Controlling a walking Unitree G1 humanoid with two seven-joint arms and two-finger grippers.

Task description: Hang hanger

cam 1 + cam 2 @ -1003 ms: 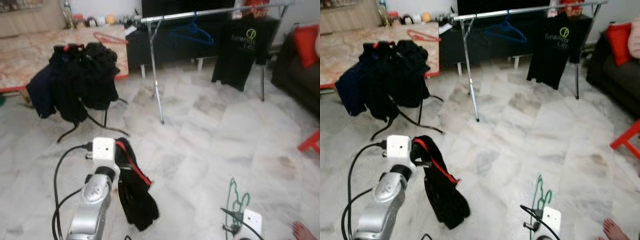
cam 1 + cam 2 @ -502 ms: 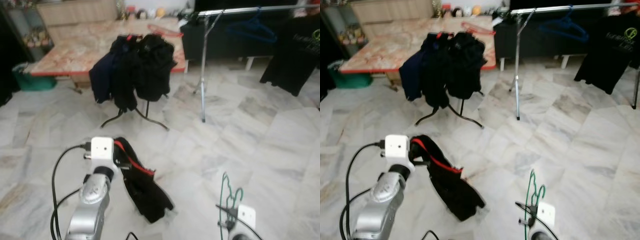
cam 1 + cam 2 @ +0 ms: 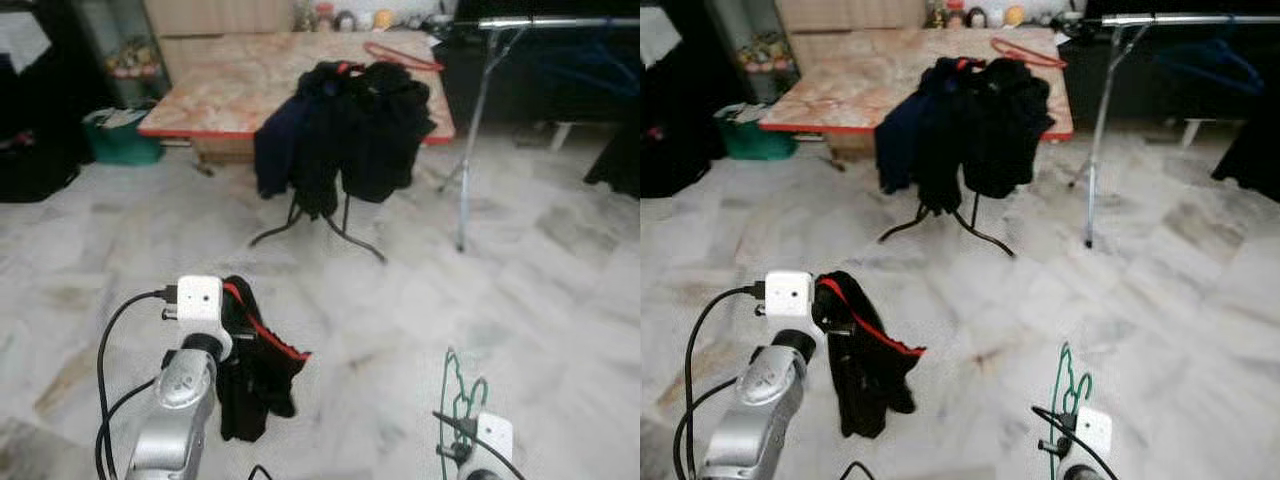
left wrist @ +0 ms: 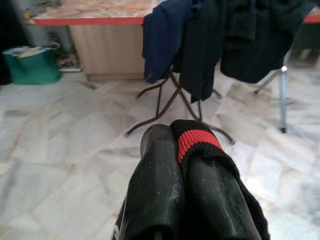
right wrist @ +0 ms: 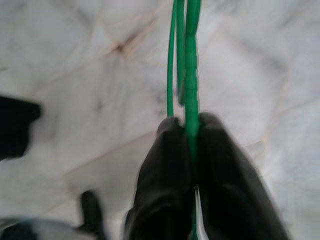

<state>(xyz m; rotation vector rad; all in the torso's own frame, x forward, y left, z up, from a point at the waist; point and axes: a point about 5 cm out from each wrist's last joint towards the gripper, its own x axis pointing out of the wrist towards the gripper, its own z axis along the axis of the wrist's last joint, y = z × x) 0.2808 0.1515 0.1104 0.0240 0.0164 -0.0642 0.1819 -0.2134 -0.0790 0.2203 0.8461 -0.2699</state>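
Note:
My right gripper [image 5: 188, 121] is shut on a thin green wire hanger [image 3: 460, 394], which sticks up from the fingers low in front of me on the right. My left gripper [image 4: 173, 131] is shut on a black garment with a red band [image 3: 251, 370], which droops from it toward the floor. The silver clothes rail [image 3: 560, 20] runs across the far right on a slanted pole [image 3: 472, 150]. A blue hanger [image 3: 1220, 60] hangs dimly on the rail.
A folding stand draped with dark clothes [image 3: 350, 125] stands ahead. Behind it is a low table with a red edge [image 3: 230, 85], with a red hanger [image 3: 400, 55] on it. A green basket [image 3: 120, 135] sits at the far left. Marble floor lies between.
The camera has swung left: the rail and the black T-shirt slid off to the right, and the table and basket came in. Both grippers keep their hold.

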